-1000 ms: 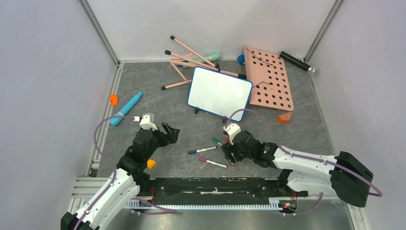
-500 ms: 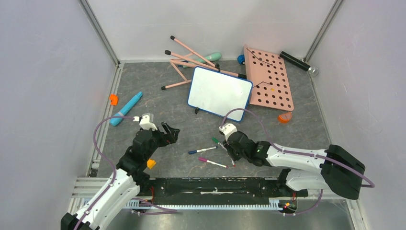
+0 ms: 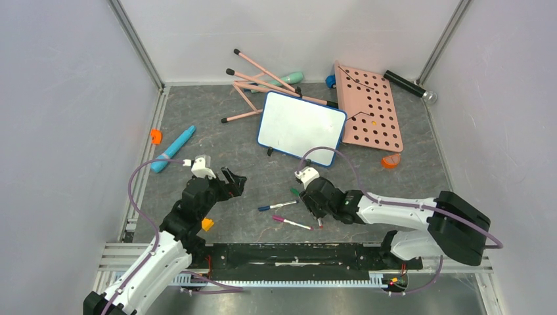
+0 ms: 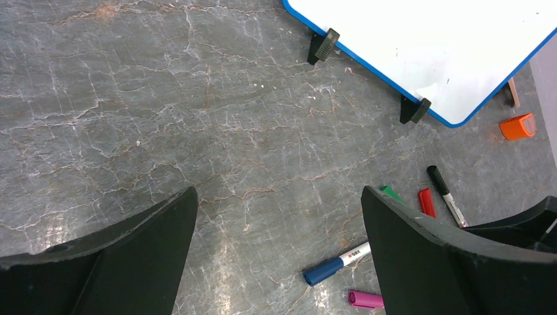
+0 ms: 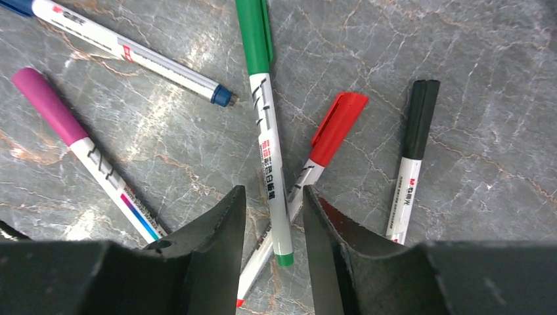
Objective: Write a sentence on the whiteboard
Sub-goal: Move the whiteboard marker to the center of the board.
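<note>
Eyes on the print first. The green marker (image 5: 266, 98) carries red characters and black bars down its white barrel, too fine to read. The blue marker (image 5: 131, 56) and the black marker (image 5: 414, 151) each show a small red logo with tiny print, also unreadable. The pink marker (image 5: 72, 131) has a coloured stripe along its barrel. The red marker (image 5: 335, 128) crosses the green one, with the black one just to its right. All five lie on the grey table (image 3: 217, 141), near the middle.

Now the right jaws: they sit low over that cluster, narrowed to a slim gap. The wrist view shows the black fingers (image 5: 210, 262) flanking the spot where the green and red barrels cross. The tail ends of both barrels lie in the gap, but I cannot tell whether the fingers are pinching them or only straddling them.

The left jaws are spread wide with nothing between them, hanging over bare table to the left of the markers.

The whiteboard (image 3: 301, 128) stands at the far middle of the table on its little black feet (image 4: 324, 44). It is turned at an angle, with a blue rim and a plain white face. The pink pegboard (image 3: 371, 108) lies just beside it on the right.
</note>
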`<state>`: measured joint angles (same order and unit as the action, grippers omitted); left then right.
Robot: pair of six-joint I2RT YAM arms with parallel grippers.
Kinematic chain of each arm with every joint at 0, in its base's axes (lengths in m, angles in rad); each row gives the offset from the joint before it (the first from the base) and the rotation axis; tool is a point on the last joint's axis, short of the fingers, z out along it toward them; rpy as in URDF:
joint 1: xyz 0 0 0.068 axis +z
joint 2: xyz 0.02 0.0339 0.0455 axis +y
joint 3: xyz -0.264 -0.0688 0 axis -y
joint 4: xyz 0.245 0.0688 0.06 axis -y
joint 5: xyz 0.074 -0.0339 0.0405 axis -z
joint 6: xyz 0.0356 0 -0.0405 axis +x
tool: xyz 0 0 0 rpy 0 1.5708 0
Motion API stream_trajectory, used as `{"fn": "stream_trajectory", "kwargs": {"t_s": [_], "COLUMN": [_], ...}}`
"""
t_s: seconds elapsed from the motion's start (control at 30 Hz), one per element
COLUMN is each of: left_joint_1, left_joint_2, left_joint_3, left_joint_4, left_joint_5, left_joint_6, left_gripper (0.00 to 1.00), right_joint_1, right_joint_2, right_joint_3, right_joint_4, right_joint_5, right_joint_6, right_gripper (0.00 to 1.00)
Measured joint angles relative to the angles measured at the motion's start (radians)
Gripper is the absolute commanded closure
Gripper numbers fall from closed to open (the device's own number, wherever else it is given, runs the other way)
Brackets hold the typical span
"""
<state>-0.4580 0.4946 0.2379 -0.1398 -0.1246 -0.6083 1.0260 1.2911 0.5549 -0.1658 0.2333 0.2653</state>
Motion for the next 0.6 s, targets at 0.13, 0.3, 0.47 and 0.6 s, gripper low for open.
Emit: {"fn": "stream_trajectory", "kwargs": {"t_s": [0.13,0.3,0.47,0.6], "left_joint_1": [0.000,0.000,0.000,0.000], "left_joint_2": [0.000,0.002,0.003,0.003], "left_joint_3": [0.000,0.000,0.000,0.000], "left_joint_4": [0.000,0.000,0.000,0.000], "left_joint_5": [0.000,0.000,0.000,0.000], "left_joint_6": [0.000,0.000,0.000,0.000], "left_gripper": [0.00,0.00,0.00,0.00], "right_joint_1": [0.010,0.035,0.041,0.041], "right_joint_2": [0.049,0.099,0.108,0.107], "right_joint_3": [0.011,0.048,0.074,0.077], "right_joint_4": [0.013,0.053,0.078,0.082], "right_joint_5": [-0.019,-0.052,-0.055,-0.053], "right_joint_6": [0.000,0.001,0.004,0.007], "right_gripper": [0.60,0.60,0.61,0.60]}}
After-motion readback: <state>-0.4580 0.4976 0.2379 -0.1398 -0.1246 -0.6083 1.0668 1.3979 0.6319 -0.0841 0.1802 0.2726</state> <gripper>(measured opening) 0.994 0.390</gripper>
